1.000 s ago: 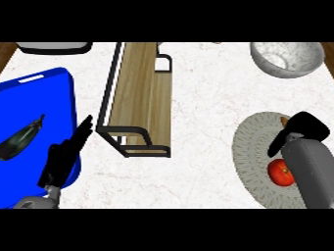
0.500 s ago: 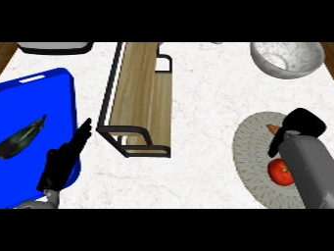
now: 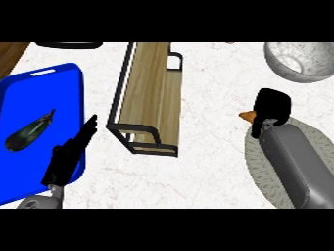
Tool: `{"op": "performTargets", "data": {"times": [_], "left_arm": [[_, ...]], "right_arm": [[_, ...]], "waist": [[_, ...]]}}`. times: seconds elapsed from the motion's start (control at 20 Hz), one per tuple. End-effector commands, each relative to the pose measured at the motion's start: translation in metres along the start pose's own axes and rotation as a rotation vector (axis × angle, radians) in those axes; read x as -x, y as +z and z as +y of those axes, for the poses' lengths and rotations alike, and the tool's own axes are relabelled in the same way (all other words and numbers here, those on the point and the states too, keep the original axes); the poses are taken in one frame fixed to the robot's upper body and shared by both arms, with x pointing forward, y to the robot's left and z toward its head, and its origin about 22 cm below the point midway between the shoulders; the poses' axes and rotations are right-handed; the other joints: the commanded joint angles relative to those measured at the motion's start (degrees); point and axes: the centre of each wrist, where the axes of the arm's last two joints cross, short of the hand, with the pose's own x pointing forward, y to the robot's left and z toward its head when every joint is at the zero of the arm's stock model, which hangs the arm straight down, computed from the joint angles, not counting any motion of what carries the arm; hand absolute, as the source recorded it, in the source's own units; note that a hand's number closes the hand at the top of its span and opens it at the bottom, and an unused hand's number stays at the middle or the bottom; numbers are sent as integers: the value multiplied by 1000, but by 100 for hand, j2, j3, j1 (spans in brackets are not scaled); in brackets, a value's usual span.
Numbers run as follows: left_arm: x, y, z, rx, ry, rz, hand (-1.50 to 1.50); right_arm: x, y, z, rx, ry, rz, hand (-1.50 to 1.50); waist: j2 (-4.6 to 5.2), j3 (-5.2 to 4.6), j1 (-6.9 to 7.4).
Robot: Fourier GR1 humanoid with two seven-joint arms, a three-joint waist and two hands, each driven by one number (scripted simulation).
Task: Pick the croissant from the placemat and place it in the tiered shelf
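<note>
Only an orange-brown tip of the croissant [image 3: 247, 116] shows, poking out to the left of my right hand [image 3: 272, 109], whose fingers are curled down around it. That hand hangs over the far left rim of the round grey placemat [image 3: 265, 172]. My grey forearm covers much of the mat. The tiered shelf [image 3: 152, 93], light wood in a black frame, lies to the hand's left in the middle of the counter. My left hand [image 3: 68, 158] rests open at the lower left, fingers straight, over the edge of the blue tray [image 3: 57, 83].
A dark eggplant [image 3: 28, 131] lies on the blue tray. A speckled grey bowl [image 3: 302, 61] stands at the far right. A dark object [image 3: 69, 45] shows at the top edge on the left. White marble counter lies between shelf and placemat.
My right hand has moved left and away from me with the croissant, reaching the placemat's far left rim. The forearm now hides the red item on the mat. The left hand stayed put.
</note>
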Motion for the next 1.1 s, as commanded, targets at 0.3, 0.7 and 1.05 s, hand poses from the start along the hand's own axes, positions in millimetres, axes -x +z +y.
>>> {"op": "performTargets", "data": {"times": [0.3, 0.7, 1.05], "left_arm": [[-1, -5, -13, 52, -2, 13, 0], [-6, -9, -13, 5, 7, -1, 0], [-16, -9, -15, 20, -8, 3, 0]], "right_arm": [[-63, 48, -98, 124, -17, -1167, 150], [10, -1, -204, 133, -450, -1616, 150], [4, -17, -276, 79, -518, -1649, 150]], "waist": [[36, 22, 230], [88, 3, -82], [79, -15, 9]]}}
